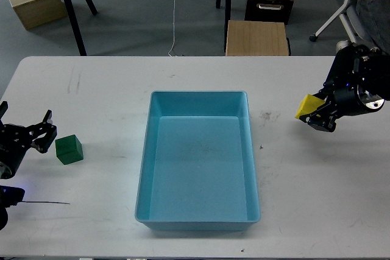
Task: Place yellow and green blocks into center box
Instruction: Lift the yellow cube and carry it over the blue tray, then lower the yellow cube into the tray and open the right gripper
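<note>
A light blue box (pixel 153 168) sits open and empty in the middle of the white table. A green block (pixel 69 149) rests on the table to its left. My left gripper (pixel 38 131) is open just left of the green block, not touching it. My right gripper (pixel 315 114) is shut on a yellow block (pixel 308 105) and holds it lifted above the table, to the right of the box.
The white table (pixel 109 89) ends at the far edge, with a wooden stool (pixel 256 38), a cardboard box (pixel 36 3), stand legs and an office chair (pixel 347 4) on the floor beyond. A thin black cable (pixel 46 201) lies at the front left.
</note>
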Available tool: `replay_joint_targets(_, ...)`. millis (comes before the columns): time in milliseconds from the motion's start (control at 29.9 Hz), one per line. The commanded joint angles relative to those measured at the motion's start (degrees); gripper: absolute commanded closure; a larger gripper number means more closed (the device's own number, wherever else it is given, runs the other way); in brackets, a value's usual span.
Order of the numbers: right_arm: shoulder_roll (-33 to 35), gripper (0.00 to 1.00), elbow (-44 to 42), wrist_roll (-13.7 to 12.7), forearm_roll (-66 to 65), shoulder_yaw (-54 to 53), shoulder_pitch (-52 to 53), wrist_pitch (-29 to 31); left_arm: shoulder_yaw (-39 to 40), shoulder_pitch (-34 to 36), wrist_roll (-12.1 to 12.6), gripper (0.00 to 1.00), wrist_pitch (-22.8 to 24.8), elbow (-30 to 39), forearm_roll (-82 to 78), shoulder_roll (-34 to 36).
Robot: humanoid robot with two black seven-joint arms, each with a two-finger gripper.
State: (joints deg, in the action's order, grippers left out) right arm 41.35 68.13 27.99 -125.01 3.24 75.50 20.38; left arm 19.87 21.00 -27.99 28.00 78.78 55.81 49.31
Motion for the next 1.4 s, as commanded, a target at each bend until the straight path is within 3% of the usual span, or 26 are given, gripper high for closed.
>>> replay_joint_targets(0,-3.64,0.98,0.43,0.01,0.01,0.62,8.50,-0.16,0.00,0.00,-0.01,0.00,0.00,-0.03,0.17,0.09)
replay_joint_targets(100,-5.66,0.98,1.83,0.01,0.01,2.81,14.04,-0.16,0.00,0.00,-0.01,0.00,0.00,-0.03,0.26,0.26)
replay_joint_targets(234,-13.91,0.98,3.77,0.01,0.01,10.63,20.20,-0.16,0.00,0.00,-0.01,0.00,0.00,-0.03,0.17,0.44)
replay_joint_targets(602,-34.21,0.97,0.09,0.01,2.76,18.11,20.48,-0.08,0.00,0.00,-0.01,0.00,0.00,-0.03,0.17,0.70)
replay_joint_targets(802,-41.16,0.96,-3.87,0.01,2.93,21.36,17.49,-0.08,0.00,-0.70,-0.01,0.00,0.00,-0.03,0.17,0.70)
replay_joint_targets(969,-41.35,0.91,-6.60,0.01,2.58,22.07,15.12,0.01,0.00,-0.70,-0.01,0.00,0.00,-0.03,0.26,0.70)
replay_joint_targets(1036,-41.35,0.79,-7.74,0.01,2.75,23.12,14.68,0.01,0.00,-0.70,-0.01,0.00,0.00,-0.03,0.26,0.70)
replay_joint_targets(1136,-41.35,0.39,-8.80,0.01,3.45,23.56,14.41,0.10,0.00,-0.70,-0.01,0.00,0.00,-0.03,0.26,0.70)
replay_joint_targets(1203,-41.35,0.20,-9.06,0.01,5.82,23.56,14.15,0.28,0.00,-0.70,-0.01,0.00,0.00,-0.03,0.26,0.70)
replay_joint_targets(1270,-41.35,0.09,-8.97,0.01,9.59,23.74,14.15,0.28,0.00,-0.70,-0.01,0.00,0.00,-0.03,0.26,0.70)
replay_joint_targets(1370,-41.35,0.04,-8.98,0.01,12.16,23.74,14.24,0.28,0.00,-0.70,-0.01,0.00,0.00,-0.03,0.26,0.70)
